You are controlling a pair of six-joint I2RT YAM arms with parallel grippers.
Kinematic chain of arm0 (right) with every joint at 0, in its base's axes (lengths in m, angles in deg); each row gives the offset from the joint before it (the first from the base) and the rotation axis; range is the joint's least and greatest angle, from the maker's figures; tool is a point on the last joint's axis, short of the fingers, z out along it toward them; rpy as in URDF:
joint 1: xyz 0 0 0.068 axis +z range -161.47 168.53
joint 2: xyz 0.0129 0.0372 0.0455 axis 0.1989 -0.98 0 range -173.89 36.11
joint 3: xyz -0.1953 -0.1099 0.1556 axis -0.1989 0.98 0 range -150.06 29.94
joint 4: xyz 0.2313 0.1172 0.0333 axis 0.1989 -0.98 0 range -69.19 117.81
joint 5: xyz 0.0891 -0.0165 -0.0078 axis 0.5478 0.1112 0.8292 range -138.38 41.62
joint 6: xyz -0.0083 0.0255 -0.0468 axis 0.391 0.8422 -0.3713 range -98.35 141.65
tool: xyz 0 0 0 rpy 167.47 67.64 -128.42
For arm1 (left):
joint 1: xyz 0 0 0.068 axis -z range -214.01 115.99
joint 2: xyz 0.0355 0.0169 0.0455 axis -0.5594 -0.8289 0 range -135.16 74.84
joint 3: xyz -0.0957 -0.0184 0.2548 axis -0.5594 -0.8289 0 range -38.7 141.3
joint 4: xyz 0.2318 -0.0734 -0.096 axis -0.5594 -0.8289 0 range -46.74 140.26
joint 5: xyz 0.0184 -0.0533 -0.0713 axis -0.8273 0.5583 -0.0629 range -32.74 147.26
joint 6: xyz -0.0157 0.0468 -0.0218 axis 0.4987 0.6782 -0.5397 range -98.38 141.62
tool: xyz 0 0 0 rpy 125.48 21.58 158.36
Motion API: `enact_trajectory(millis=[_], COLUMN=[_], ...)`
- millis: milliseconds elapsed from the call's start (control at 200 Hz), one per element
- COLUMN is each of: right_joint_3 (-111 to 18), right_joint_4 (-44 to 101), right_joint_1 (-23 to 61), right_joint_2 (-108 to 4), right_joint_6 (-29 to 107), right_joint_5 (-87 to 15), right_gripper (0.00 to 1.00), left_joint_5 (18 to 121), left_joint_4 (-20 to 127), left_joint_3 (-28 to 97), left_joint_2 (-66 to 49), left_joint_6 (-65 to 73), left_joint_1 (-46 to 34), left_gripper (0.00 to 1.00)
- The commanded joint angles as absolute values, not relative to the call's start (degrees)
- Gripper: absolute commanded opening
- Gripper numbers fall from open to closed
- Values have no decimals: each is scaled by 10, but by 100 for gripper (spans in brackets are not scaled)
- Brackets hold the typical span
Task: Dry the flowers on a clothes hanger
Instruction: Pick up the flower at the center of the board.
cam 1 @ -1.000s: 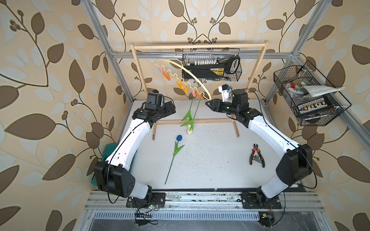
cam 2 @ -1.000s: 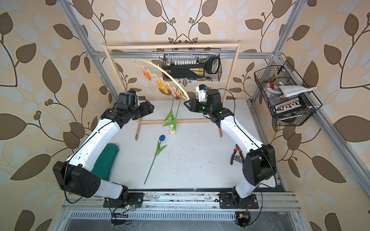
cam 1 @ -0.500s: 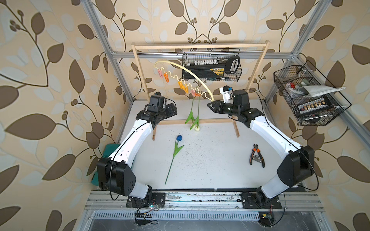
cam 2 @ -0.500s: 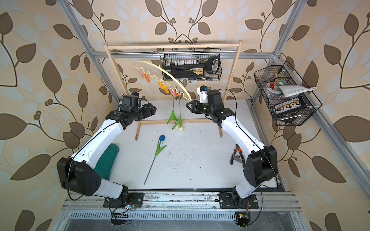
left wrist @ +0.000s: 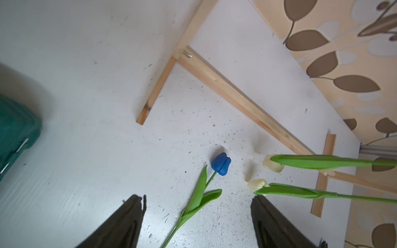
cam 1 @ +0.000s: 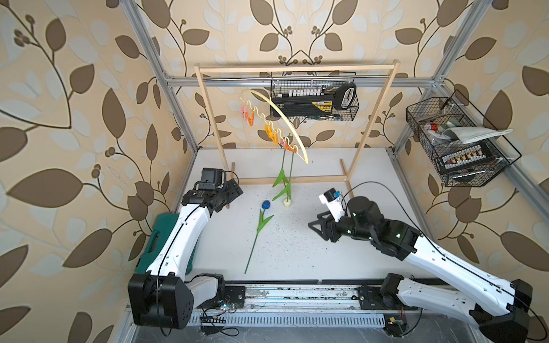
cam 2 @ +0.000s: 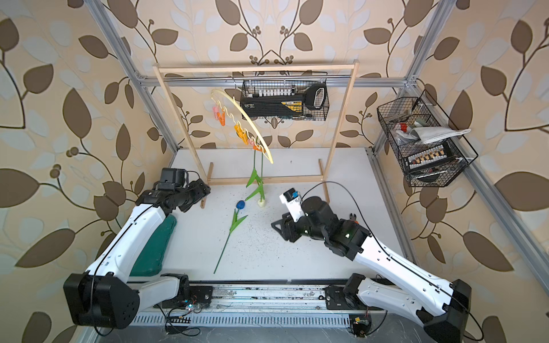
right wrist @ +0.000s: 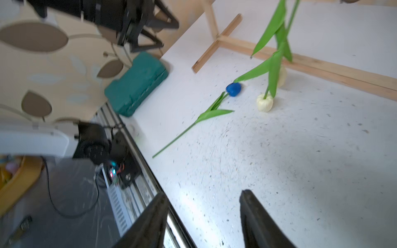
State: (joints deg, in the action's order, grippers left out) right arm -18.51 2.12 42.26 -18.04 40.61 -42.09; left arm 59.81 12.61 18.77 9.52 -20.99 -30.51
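The pale yellow clothes hanger (cam 1: 285, 118) (cam 2: 246, 118) hangs tilted from the wooden rack's top bar, with orange and pink clothespins (cam 1: 270, 132) on its wavy bar. Two cream-white flowers (cam 1: 286, 202) (cam 2: 261, 203) (left wrist: 272, 166) (right wrist: 264, 103) hang head-down from the pins at its lower end. The blue flower (cam 1: 266, 205) (cam 2: 240, 205) (left wrist: 221, 164) (right wrist: 233, 89) lies flat on the table. My left gripper (cam 1: 237, 190) (cam 2: 205, 188) (left wrist: 196, 198) is open and empty left of the blue flower. My right gripper (cam 1: 318, 230) (cam 2: 279, 228) (right wrist: 204, 193) is open and empty, right of the flowers.
The wooden rack (cam 1: 297, 69) stands at the back with its base rail (cam 1: 312, 179) on the table. A wire basket (cam 1: 315, 101) hangs behind the hanger and another (cam 1: 457, 142) on the right wall. A green case (cam 1: 160, 234) lies under my left arm.
My right gripper has left the hanger, dropped toward the table's right front and opened wider. My left gripper has come down and forward. The hanger has swung slightly.
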Motion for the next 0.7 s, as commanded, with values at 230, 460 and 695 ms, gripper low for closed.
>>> enact_trajectory(millis=[230,460,695], right_joint_3=[-272,-429,-618], right_joint_4=[17,10,-38], right_joint_1=[577,571,550], right_joint_2=[-424,-664,-845], right_joint_6=[248,123,49], right_joint_5=[-484,-449,-475], right_gripper=[65,62,62], left_joint_5=[774,819,825], left_joint_4=[76,74,55], left_joint_3=[151,136,154], left_joint_2=[122,145,121], left_joint_6=[-236,-220,-188], left_joint_1=[-487,-573,-596], left_gripper=[85,85,84])
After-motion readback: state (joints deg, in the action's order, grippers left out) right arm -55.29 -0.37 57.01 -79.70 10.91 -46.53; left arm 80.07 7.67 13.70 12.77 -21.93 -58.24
